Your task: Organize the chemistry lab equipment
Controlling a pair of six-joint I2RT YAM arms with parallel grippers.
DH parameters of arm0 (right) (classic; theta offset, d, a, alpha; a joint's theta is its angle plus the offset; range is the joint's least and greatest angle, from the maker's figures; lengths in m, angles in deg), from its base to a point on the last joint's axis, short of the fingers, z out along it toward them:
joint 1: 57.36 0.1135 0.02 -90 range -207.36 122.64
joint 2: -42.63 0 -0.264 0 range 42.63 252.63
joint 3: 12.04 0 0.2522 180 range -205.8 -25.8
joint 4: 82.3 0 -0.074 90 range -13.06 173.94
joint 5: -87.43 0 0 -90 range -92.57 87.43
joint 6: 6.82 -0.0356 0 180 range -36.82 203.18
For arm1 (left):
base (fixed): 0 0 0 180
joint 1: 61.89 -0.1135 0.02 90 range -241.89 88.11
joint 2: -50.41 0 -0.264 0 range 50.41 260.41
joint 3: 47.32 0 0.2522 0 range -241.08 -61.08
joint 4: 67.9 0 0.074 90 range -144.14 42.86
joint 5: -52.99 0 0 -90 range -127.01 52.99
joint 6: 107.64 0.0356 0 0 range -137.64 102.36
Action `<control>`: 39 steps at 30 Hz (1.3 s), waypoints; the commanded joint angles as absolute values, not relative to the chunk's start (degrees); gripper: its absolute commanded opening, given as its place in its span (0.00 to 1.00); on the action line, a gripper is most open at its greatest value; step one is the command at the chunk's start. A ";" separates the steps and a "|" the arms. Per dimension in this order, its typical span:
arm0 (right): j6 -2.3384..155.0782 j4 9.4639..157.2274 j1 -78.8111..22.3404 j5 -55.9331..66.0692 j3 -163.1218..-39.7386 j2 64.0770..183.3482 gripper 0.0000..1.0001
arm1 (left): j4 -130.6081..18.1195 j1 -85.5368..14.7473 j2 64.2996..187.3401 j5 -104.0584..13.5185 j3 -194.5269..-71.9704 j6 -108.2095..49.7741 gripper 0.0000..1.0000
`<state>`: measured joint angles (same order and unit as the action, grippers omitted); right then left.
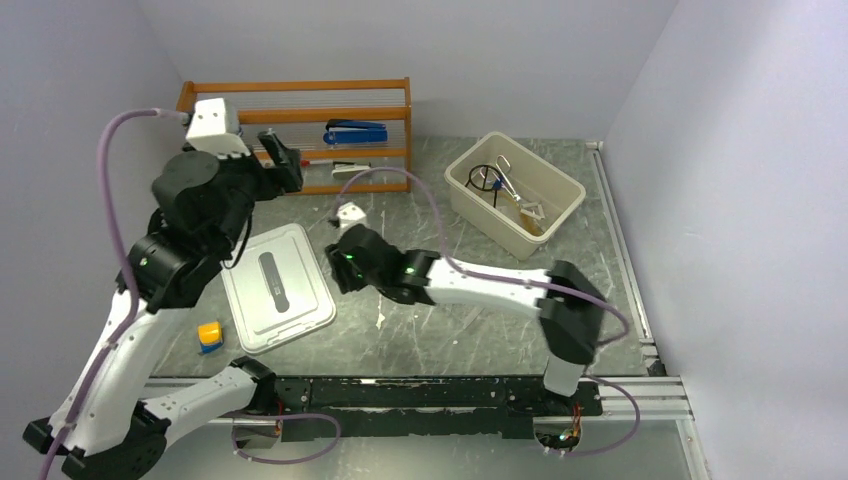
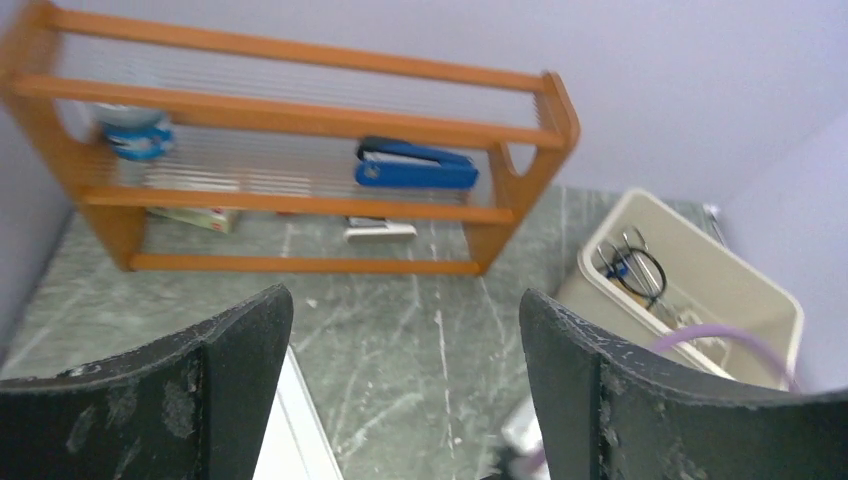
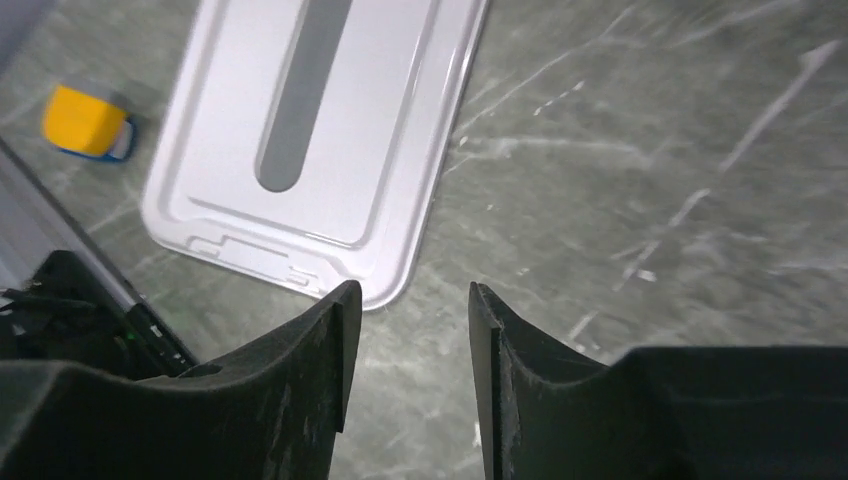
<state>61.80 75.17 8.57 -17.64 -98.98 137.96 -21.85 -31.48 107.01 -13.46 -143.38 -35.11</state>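
A beige bin (image 1: pixel 566 186) at the back right holds a black wire ring (image 1: pixel 487 177), metal tongs (image 1: pixel 512 186) and a pale triangle piece (image 1: pixel 534 210). The left wrist view shows the bin (image 2: pixel 730 300) and the ring (image 2: pixel 640 270) too. My left gripper (image 1: pixel 285 160) is raised in front of the orange shelf, open and empty (image 2: pixel 402 293). My right gripper (image 1: pixel 335 262) hangs low by the right edge of the white lid (image 1: pixel 278 287), jaws apart and empty (image 3: pixel 412 287). Tubes, rack and amber tubing are out of view.
An orange shelf (image 1: pixel 300 86) at the back left holds a blue stapler (image 1: pixel 355 131) and stationery; it also shows in the left wrist view (image 2: pixel 300 120). The lid (image 3: pixel 300 130) lies flat at centre left. A yellow-and-blue block (image 1: pixel 209 336) sits near the front left.
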 commanded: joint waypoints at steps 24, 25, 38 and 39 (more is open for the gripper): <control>57.73 53.00 10.05 -21.50 -129.78 175.64 0.26 | -18.33 -31.84 104.74 -10.13 -140.52 -35.06 0.86; 57.78 52.99 9.79 -21.08 -128.90 175.04 0.25 | -18.47 -31.84 104.69 -10.30 -140.07 -35.20 0.86; 57.56 54.74 5.04 -19.06 -103.13 157.57 0.15 | -20.77 -31.84 104.00 -13.79 -133.22 -37.51 0.86; 57.24 54.71 4.89 -19.16 -101.88 156.90 0.16 | -21.02 -31.84 103.88 -14.42 -132.37 -37.91 0.86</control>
<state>57.93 58.53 6.08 -18.80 -107.66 159.16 -19.20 -31.48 104.41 -11.03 -135.62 -36.16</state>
